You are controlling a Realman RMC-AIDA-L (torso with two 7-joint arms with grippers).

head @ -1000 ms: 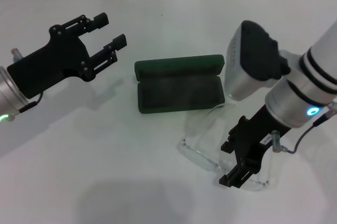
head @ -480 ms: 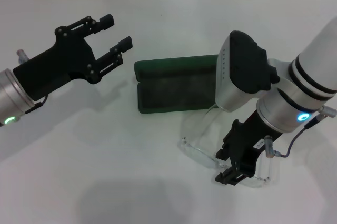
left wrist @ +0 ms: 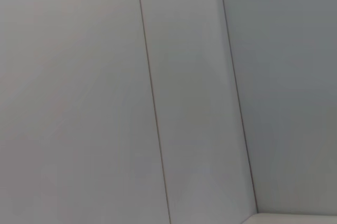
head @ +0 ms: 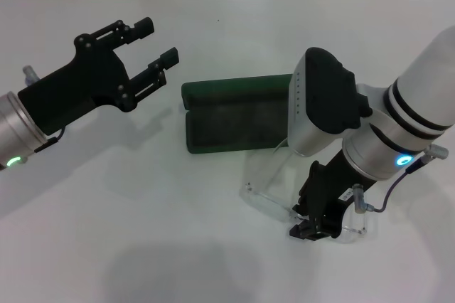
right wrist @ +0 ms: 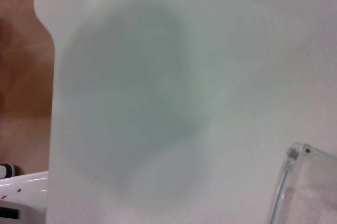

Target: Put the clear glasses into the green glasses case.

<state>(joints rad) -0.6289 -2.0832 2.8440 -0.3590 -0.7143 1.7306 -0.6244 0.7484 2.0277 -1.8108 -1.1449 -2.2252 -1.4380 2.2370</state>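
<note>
Closing on the clear glasses point(head: 274, 202) near the table's point(head: 213, 33) front edge, right gripper point(head: 313, 228) sits closest; green glasses case point(head: 238, 126) lies open just behind, long axis crosswise. Left gripper point(head: 151, 43) hovers spread.

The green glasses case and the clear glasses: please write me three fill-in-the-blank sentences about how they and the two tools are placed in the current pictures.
1. The green glasses case lies ____ on the white table.
2. The right tool is down at the clear glasses, which lie ____ the case.
3. The left tool, fingers ____, is held in the air beside the case.

Missing words: open; outside; open
</note>
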